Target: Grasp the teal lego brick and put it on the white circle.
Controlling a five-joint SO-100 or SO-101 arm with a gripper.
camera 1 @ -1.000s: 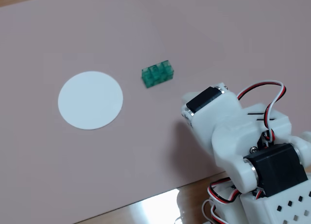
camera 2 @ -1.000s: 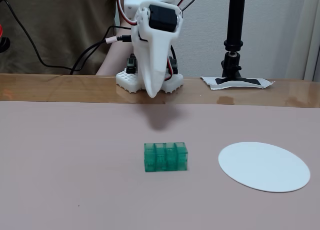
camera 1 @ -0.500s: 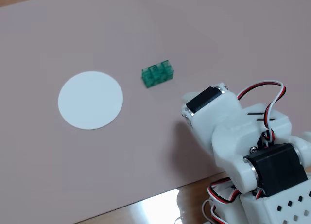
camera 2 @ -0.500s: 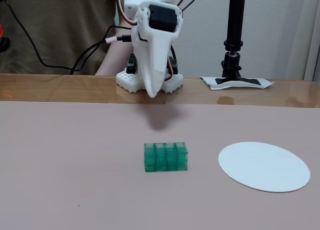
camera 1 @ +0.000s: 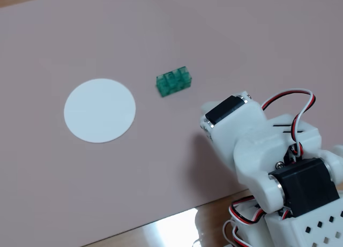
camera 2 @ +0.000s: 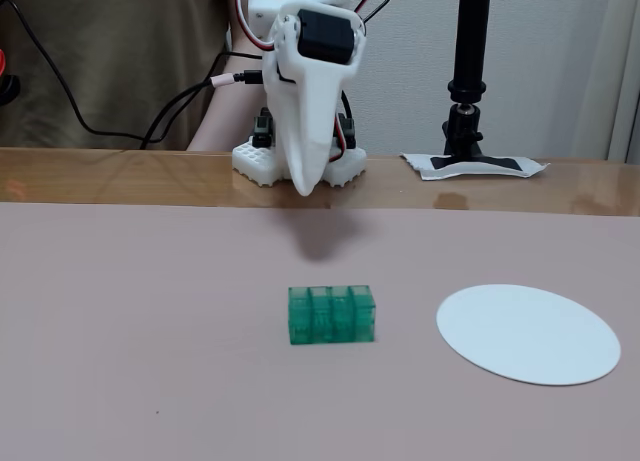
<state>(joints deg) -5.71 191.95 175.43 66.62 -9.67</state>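
The teal lego brick [camera 1: 174, 82] [camera 2: 332, 315] lies on the pink mat, studs up, free of anything. The white circle [camera 1: 99, 110] [camera 2: 528, 333] lies flat and bare, less than a brick's length from the brick: to its left in the top-down fixed view, to its right in the front fixed view. My gripper [camera 1: 206, 111] [camera 2: 305, 186] hangs point-down above the mat, behind the brick towards the arm's base and well above it. Its jaws look closed together and hold nothing.
The pink mat [camera 2: 120, 311] covers the wooden table [camera 2: 100, 171]. The arm's base [camera 1: 308, 217] stands at the table edge. A black stand [camera 2: 470, 71] on a taped foot is behind the circle. A person and cables [camera 2: 150, 121] are behind the table.
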